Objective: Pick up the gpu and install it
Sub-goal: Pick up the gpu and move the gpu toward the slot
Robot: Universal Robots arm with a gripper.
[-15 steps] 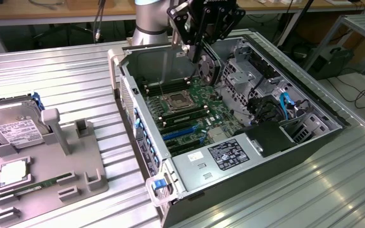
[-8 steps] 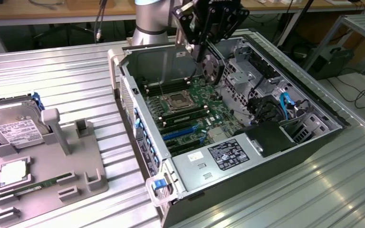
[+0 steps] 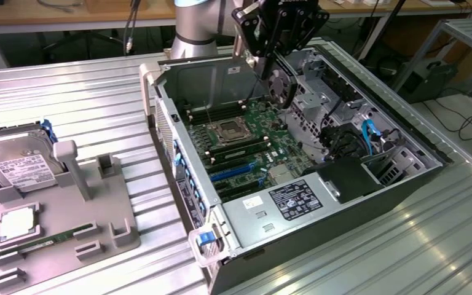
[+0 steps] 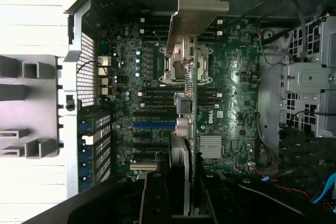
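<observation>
Ribbed metal table [image 3: 80,92] bears the open computer case [image 3: 367,215], where the end effector [image 3: 270,61] grips the gpu [image 3: 282,86] edge-down above the motherboard [image 3: 252,135]; I judge it wise to keep the card upright and turn it square with the blue slot [image 3: 234,171]

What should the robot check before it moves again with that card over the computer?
1. Card held: ok, the hand grips the card.
2. Card above the open computer: ok.
3. Blue slot free: ok, nothing is plugged in.
4. Card lined up with that slot: no, the card is turned across it.
5. Blue cables out of the way: ok, they lie off to one side of the card.
</observation>
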